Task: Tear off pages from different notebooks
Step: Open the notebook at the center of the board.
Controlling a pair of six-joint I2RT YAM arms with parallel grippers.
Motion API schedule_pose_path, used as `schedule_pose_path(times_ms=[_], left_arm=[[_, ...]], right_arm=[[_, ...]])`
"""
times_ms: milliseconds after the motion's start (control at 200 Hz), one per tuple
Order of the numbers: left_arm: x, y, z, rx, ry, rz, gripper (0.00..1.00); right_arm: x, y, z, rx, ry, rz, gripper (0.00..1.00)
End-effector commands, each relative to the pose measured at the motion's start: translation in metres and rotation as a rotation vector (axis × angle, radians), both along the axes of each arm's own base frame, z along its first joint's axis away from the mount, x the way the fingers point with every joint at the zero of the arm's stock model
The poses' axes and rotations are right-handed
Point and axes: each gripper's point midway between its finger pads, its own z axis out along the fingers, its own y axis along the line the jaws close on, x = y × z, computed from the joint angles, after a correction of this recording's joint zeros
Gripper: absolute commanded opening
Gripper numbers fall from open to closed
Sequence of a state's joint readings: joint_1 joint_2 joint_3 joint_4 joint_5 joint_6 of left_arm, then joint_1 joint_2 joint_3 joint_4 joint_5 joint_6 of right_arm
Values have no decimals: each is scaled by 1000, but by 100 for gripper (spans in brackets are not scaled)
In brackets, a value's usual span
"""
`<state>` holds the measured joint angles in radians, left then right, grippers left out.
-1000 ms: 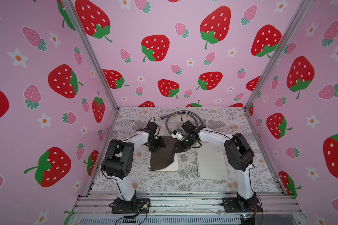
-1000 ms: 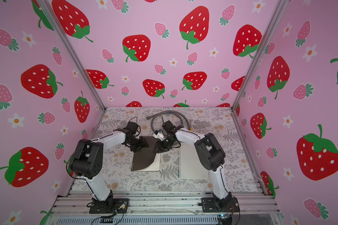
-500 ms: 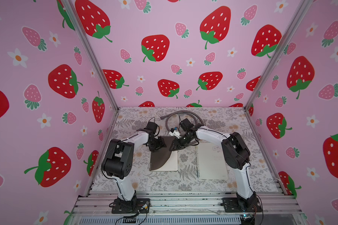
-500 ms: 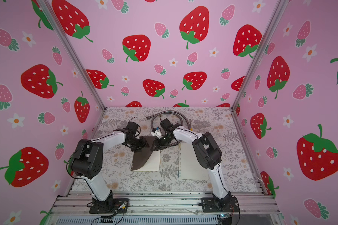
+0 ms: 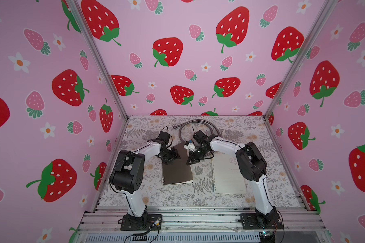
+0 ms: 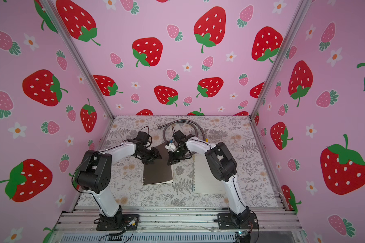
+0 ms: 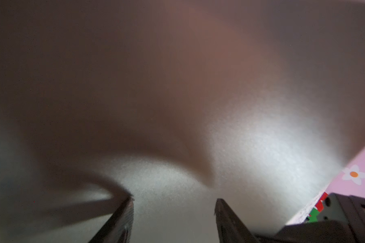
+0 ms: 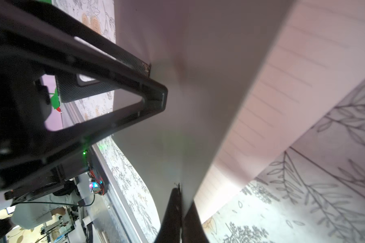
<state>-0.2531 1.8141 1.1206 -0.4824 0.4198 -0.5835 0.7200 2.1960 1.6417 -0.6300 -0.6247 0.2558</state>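
The dark brown-grey notebook [image 5: 177,170] [image 6: 157,172] lies left of centre, and the whitish notebook [image 5: 228,174] [image 6: 207,176] lies to its right. My right gripper [image 5: 189,163] [image 8: 181,196] is shut on the far right edge of the dark cover [image 8: 198,84] and holds it slightly raised. A lined page [image 8: 282,94] shows beneath the cover. My left gripper [image 5: 171,156] [image 7: 174,201] is open over the far left part of the same cover, both fingertips [image 7: 131,199] down at its surface. The notebook's far end is partly hidden by both grippers.
A grey flexible hose [image 5: 198,124] curls on the floral table [image 5: 198,199] just behind the grippers. Pink strawberry walls [image 5: 177,63] close in three sides. An aluminium rail [image 5: 198,216] with both arm bases runs along the front.
My right gripper has closed on the dark cover's edge and shifted a little leftward and nearer. The lifted cover now lies flatter. The left gripper has hardly moved.
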Motion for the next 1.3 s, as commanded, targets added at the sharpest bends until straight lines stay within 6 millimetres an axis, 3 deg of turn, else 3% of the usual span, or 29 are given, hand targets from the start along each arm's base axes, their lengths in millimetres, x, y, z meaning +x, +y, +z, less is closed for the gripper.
schedule_pose_path(times_ms=[0,105,215,345,480,770,1021,1081,1296], left_arm=[[2,-14,23,-133,-26,-1,69],[16,-20,67,-262,-105,19,75],[29,-7,109,-361,-177,92,76],[36,12,129,-423,-204,182,80],[41,21,127,-435,-192,233,83],[50,17,115,-451,-125,219,86],[55,20,112,-412,-122,218,85],[54,21,107,-394,-113,216,81],[40,25,87,-342,-63,194,53]], right_arm=[[6,-5,7,-34,-120,19,0],[13,-13,10,-118,-248,45,0],[21,-18,13,-226,-401,99,0],[27,-20,16,-331,-562,173,0],[28,-18,19,-366,-655,208,0],[29,-21,28,-502,-939,320,0],[26,-13,27,-580,-1042,412,0],[25,-12,27,-588,-1056,423,0],[30,-12,25,-658,-1133,456,0]])
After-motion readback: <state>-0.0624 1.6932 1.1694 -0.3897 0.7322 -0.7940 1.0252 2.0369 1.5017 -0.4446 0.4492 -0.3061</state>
